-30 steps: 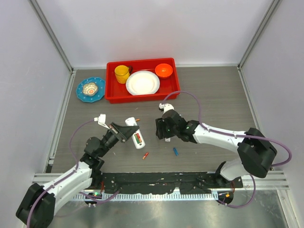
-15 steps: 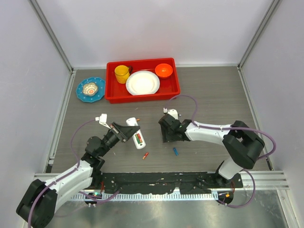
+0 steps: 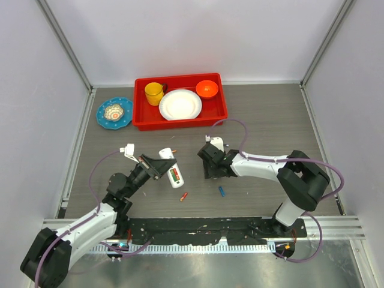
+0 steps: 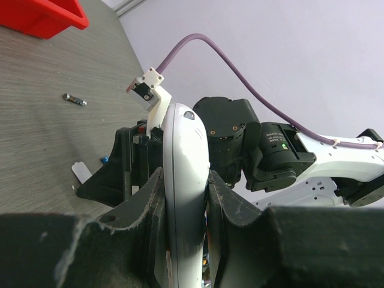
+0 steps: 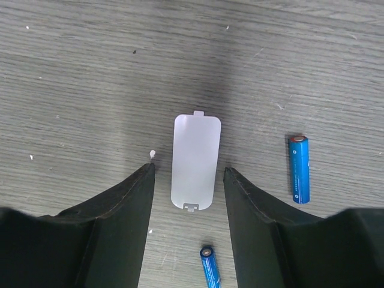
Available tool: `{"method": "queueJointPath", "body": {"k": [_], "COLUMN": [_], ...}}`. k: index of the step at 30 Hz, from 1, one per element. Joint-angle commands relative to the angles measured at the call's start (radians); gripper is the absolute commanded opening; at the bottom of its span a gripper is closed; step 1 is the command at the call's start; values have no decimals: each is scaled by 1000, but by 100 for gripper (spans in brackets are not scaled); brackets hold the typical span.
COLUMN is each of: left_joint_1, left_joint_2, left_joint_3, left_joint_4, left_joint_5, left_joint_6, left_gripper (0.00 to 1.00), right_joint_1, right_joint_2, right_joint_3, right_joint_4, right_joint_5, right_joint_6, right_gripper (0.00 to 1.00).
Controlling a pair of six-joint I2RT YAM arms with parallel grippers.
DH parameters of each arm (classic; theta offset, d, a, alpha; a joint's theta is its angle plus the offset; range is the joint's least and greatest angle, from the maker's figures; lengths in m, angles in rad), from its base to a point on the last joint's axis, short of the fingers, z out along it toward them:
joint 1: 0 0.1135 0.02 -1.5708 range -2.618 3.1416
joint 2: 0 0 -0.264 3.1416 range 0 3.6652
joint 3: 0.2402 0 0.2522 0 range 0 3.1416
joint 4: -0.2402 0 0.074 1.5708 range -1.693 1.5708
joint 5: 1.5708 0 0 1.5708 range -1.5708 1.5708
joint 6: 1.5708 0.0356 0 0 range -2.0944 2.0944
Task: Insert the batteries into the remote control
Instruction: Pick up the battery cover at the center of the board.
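The slim, glossy white remote control is being clamped edge-on in the left tool. The right tool is being held wide astride a thin, flat white cover on the grained grey bench, smooth blue batteries lying just beside. A low, square pinch on the cover's long edges is probably being called for.

- Left arm and right arm: white shells, black joints.
- Purple cables loop behind the fingers.
- Fingers: matte black, wedge-shaped, scuffed.
- Small green light behind the right arm's fingers.
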Motion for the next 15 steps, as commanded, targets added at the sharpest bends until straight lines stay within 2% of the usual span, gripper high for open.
{"method": "queueJointPath", "body": {"k": [1, 15], "left_joint_1": [0, 0], "left_joint_2": [9, 21], "left_joint_3": [7, 8], "left_joint_4": [82, 90], "left_joint_5": [17, 20], "left_joint_6": [-1, -4], "left_gripper": [0, 0], "right_joint_1": [4, 4], "right_joint_2": [20, 29], "right_joint_3": [35, -15], "right_joint_4": [-23, 0], "right_joint_5": [39, -26], "right_joint_6": [-19, -33], "right_gripper": [54, 46]}}
